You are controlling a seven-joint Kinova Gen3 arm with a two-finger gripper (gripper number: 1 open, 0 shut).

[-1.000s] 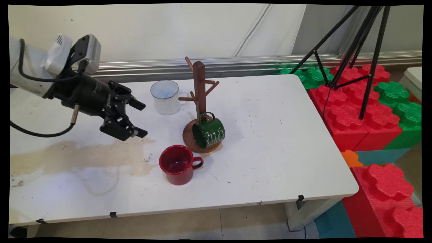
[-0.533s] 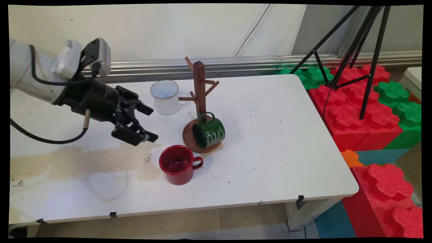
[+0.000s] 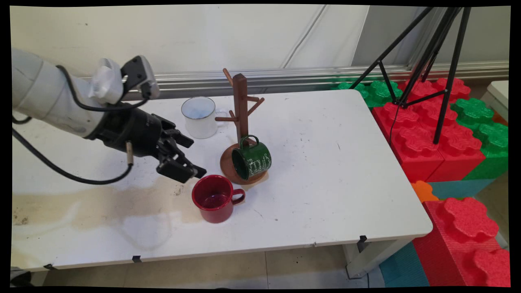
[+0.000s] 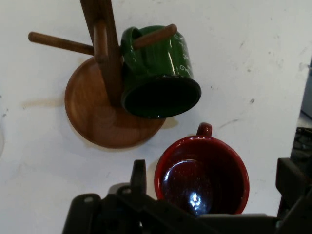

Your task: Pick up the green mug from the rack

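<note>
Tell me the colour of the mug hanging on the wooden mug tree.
Dark green mug with white lettering; the lettering reads best in the main view.

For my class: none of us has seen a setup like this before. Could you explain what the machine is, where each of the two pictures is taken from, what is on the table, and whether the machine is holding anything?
The machine is a white robot arm ending in a black two-finger gripper, which works like a simple hand. The wide picture comes from a fixed camera looking down across the white table. The close-up comes from a camera on the hand itself, looking along the gripper, so its directions differ from the table's.

On the table stand a red mug, upright and open at the top, a white mug further back, and a wooden mug tree. A green mug hangs by its handle on one of the tree's lower pegs, tilted with its mouth facing sideways.

The gripper is open and holds nothing. It hovers close to the red mug, just beside its rim.
</note>
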